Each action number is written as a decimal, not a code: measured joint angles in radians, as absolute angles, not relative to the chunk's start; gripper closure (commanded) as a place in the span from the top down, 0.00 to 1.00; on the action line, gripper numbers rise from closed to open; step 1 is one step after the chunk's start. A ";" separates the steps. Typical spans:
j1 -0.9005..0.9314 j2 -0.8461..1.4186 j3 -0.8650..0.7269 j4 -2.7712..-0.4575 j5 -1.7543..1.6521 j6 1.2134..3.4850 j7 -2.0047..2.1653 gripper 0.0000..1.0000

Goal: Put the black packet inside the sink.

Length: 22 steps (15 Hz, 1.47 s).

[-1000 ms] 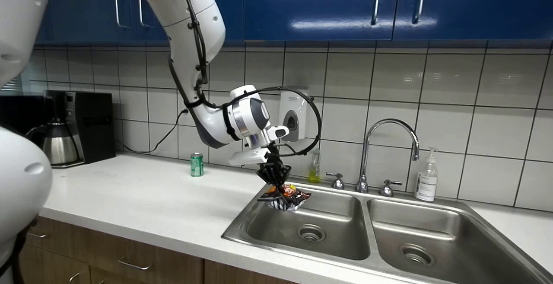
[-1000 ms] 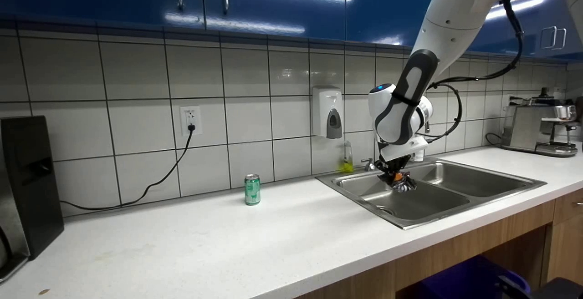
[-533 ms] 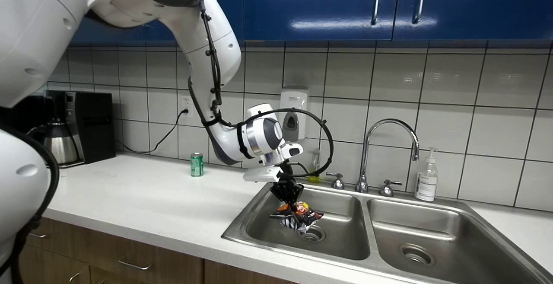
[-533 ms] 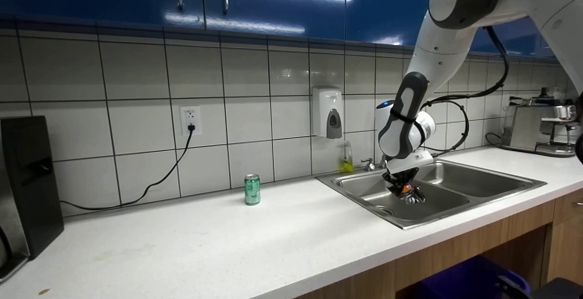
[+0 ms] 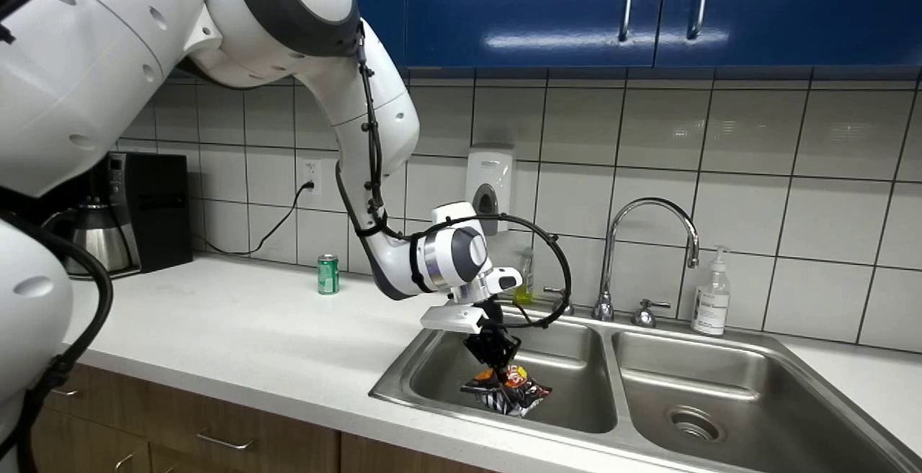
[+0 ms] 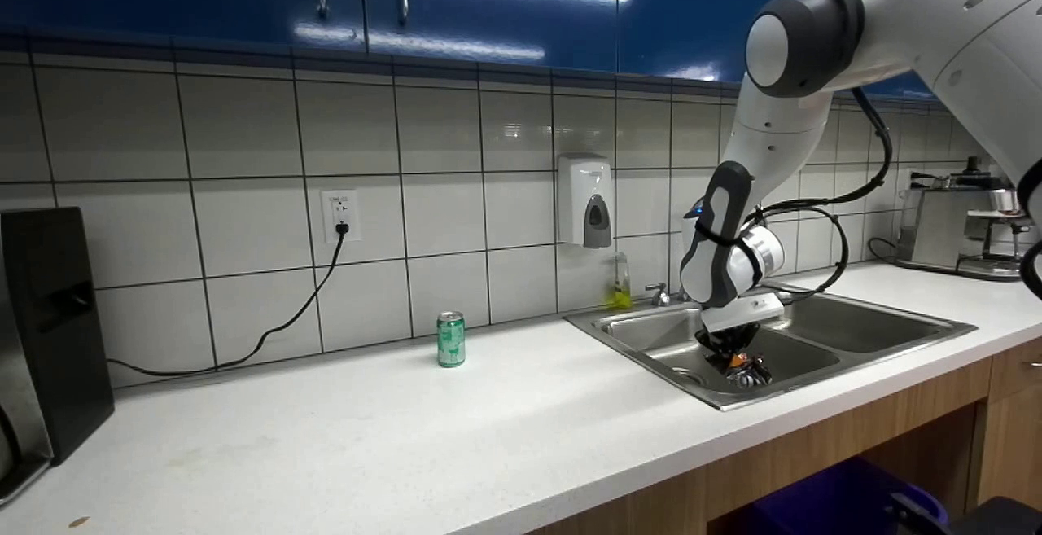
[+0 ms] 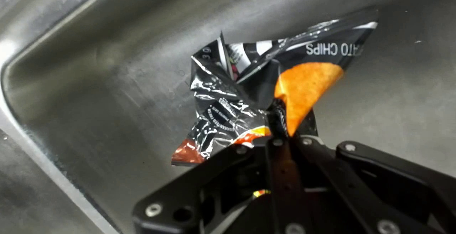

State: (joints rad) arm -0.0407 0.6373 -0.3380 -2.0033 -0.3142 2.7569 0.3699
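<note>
Low centre in an exterior view, the Robotiq gripper (image 5: 503, 381) is pinching the black potato-chip bag (image 5: 524, 392) between closed jaws inside the left sink basin (image 5: 578, 395), transport apparently done, release remaining.

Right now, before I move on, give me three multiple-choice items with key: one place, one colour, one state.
1. Where is the black packet?
A) on the counter
B) in or over the basin nearer the green can
C) over the farther basin

2. What colour are the upper cabinets?
A) blue
B) white
C) red

3. The gripper is:
A) wide open
B) shut, empty
C) shut on the packet

1 B: it shows there in both exterior views.
2 A: both exterior views show blue.
3 C: the wrist view shows it pinching the packet.
</note>
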 measured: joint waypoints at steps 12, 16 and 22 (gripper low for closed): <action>-0.063 0.752 -0.337 -1.975 -0.240 2.782 0.275 0.27; -0.063 0.772 -0.338 -1.962 -0.234 2.783 0.268 0.46; -0.058 0.761 -0.343 -1.953 -0.234 2.786 0.253 0.92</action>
State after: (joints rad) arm -0.0581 0.7613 -0.3427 -1.9528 -0.2341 2.7856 0.2527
